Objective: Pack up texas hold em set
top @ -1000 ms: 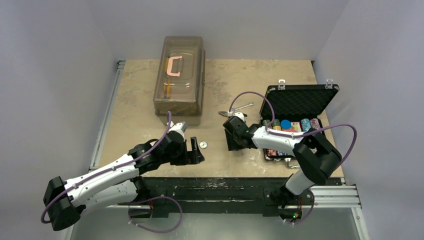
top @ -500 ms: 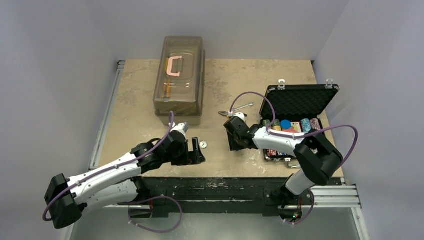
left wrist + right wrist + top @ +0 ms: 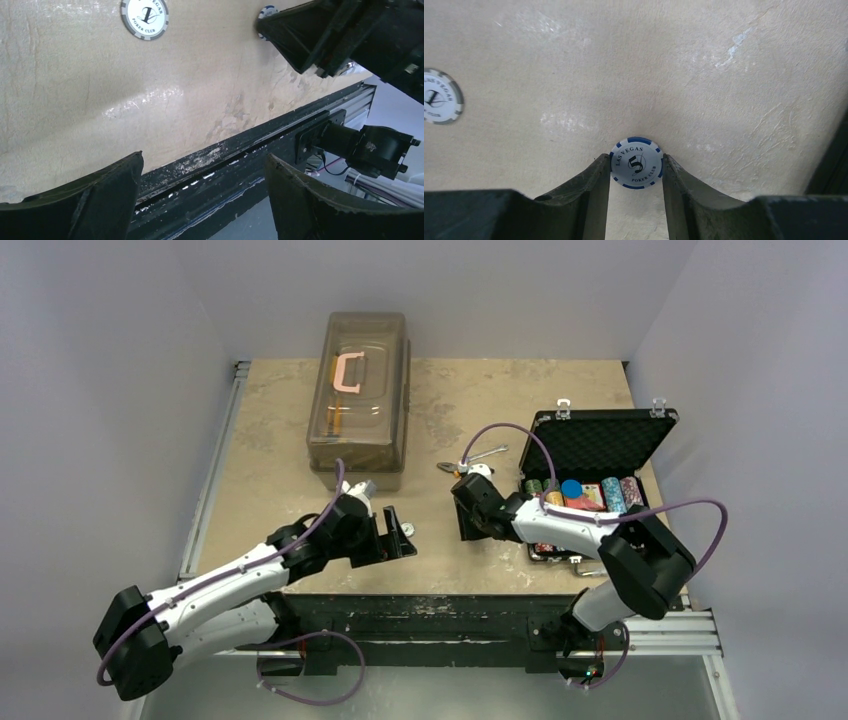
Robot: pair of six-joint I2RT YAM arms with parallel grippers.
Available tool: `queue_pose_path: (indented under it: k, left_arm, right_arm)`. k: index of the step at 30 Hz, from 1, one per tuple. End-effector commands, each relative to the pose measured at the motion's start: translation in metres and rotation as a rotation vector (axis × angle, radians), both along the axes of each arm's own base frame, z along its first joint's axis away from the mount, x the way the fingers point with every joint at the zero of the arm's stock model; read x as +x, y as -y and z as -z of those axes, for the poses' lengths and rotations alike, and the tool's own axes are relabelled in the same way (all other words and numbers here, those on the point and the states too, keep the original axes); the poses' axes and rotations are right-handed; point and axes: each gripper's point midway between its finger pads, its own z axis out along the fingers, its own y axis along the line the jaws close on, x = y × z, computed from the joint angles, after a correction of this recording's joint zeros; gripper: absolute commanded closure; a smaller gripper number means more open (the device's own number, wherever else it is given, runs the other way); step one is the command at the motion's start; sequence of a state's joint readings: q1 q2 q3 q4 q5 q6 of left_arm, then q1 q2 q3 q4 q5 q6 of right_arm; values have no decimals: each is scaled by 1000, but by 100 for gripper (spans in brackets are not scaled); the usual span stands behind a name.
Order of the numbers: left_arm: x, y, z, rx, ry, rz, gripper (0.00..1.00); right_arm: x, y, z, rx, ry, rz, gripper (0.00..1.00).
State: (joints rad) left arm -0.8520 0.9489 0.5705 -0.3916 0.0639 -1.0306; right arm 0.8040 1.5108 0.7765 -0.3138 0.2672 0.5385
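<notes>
Right gripper (image 3: 636, 161): lowered to the table, jaws narrowed so that a fingertip touches each side of one chip lying flat.
Held chip (image 3: 636, 163): white face, blue edge marks; reads "LAS VEGAS", a large "5", "POKER CLUB". It sits on the table (image 3: 450, 410), just left of the case.
Left gripper (image 3: 204, 160): jaws spread wide, nothing between them, low over the table's near edge.
Loose chip (image 3: 144, 17): white face, grey edge marks, numeral "1" and "POKER CLUB"; flat on the table, close to the left gripper and apart from the held chip.
Case (image 3: 600, 440): black, at the right of the table, lid raised, dark foam lining and silver latches showing.
Case contents (image 3: 580, 490): rows of multicoloured chips; their print is too small to read.
Brown box (image 3: 358, 400): translucent, pink handle on top, at the far left of the table.
</notes>
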Motion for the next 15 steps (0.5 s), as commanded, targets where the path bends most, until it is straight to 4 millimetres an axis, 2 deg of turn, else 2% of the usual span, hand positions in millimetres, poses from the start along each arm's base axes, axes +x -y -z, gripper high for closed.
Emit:
queue_pose_path:
  k: [1,5,10,15]
  left_arm:
    - [6,11,-4,-127,-14,-26,14]
    - [13,9,-1,-132,40,-38,15]
    - [25,21,-15,-196,157,4,15]
    - [42,33,-27,-221,305,56,14]
  right_arm:
    - [11,-10,-22,70,73,11,72]
    - [12,-12,-26,93,70,35,73]
    - [11,-24,-34,179,42,77,75]
    - [9,-42,-42,347,-33,168,77]
